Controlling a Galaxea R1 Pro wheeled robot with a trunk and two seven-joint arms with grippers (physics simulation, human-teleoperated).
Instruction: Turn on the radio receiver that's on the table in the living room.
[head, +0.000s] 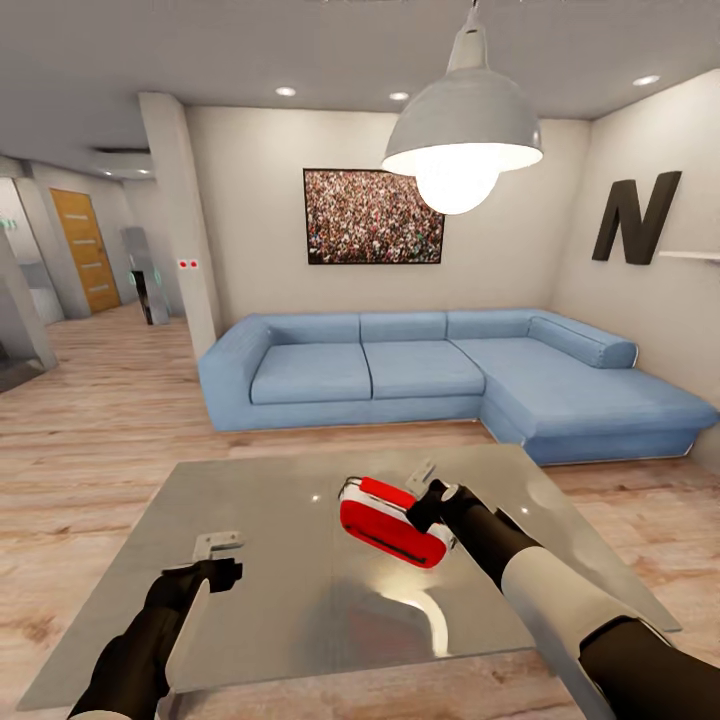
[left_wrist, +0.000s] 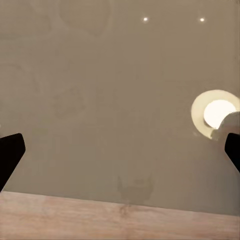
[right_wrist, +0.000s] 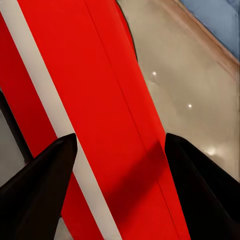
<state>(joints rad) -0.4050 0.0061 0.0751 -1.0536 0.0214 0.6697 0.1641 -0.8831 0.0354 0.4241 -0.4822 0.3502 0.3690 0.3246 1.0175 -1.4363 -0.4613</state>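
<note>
**Right hand on the red radio, switch still to find**

My right hand (head: 428, 503) is at the radio receiver (head: 392, 522), which sits on the table (head: 300, 560) near its middle, a bit toward my right side. The radio looks tipped, not flat on its base. In the right wrist view its red body with the white stripe (right_wrist: 90, 115) runs right between my two dark fingers (right_wrist: 200, 190). The fingers are partly open, one on each side of the radio. I can't tell if they touch it or squeeze it, so I won't call it a grip.

My left hand (head: 222, 568) hangs low over the table, well apart from the radio. It's open & has nothing in it. In the left wrist view the fingertips (left_wrist: 10, 152) stand far apart over the shiny grey top, w/ the lamp glow (left_wrist: 216, 114) shining back off it.

Behind the table are the blue sofa (head: 440, 375), the crowd picture (head: 373, 216) and the black N (head: 636, 216), so this is the living room.

Step in hand, I think: reach the radio & get at its on button. The reach is about done. Next I need to find the button or slot & press it softly, w/o pushing the radio over or sliding it across the slick top. I can't see the button from here.
</note>
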